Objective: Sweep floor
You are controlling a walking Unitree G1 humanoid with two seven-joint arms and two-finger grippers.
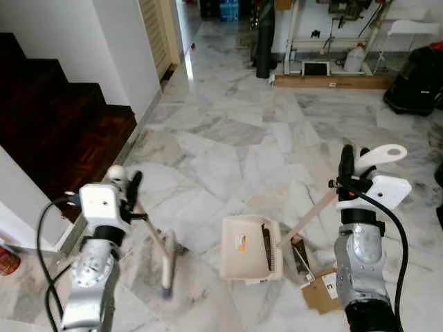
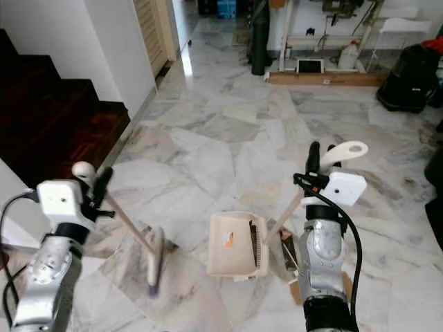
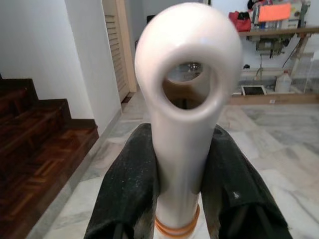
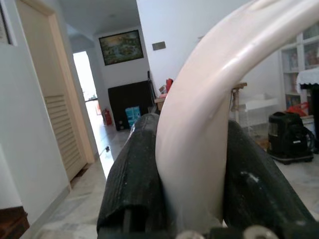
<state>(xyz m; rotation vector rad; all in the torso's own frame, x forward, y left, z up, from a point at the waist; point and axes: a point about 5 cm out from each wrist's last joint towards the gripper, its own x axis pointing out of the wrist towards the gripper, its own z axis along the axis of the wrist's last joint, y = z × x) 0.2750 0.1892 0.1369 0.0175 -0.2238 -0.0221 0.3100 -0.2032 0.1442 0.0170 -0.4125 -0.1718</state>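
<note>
Both silver arms are raised in front of the body, forearms near upright, wrists bent forward. The left gripper [image 1: 128,185] is clamped on the top of the broom handle [image 1: 149,225], which slants down and to the robot's right to the broom head [image 1: 167,266] resting on the marble floor [image 1: 228,138]; the head looks slightly blurred. The right gripper [image 1: 349,164] is closed on the dustpan handle [image 1: 308,218], a pale rod running down and to the robot's left to the cream dustpan [image 1: 242,247], which lies on the floor between the two arms. Dark comb-like teeth are seen along the pan's right edge, and an orange sticker on its inner face. Scraps of brown cardboard [image 1: 320,290] and a dark flat piece lie just beside the pan, near the right forearm.

From the left wrist, the handle's rounded end is seen close up — glossy white plastic with a hanging hole, an orange band lower on the shaft, and the black fingers [image 3: 129,199] pressed to both sides, dusty in texture. From the right wrist, a curved, smooth cream loop grip [image 4: 209,124] is seen pinched between two matte black fingers [image 4: 134,184]; also a hallway with a louvred door and a framed picture on the far wall, the picture hidden from the head views.

Dark wooden stairs [image 1: 55,124] with parquet treads stand at the robot's left — well apart from the pan. Grey-veined, irregular polished slabs make up the floor.
</note>
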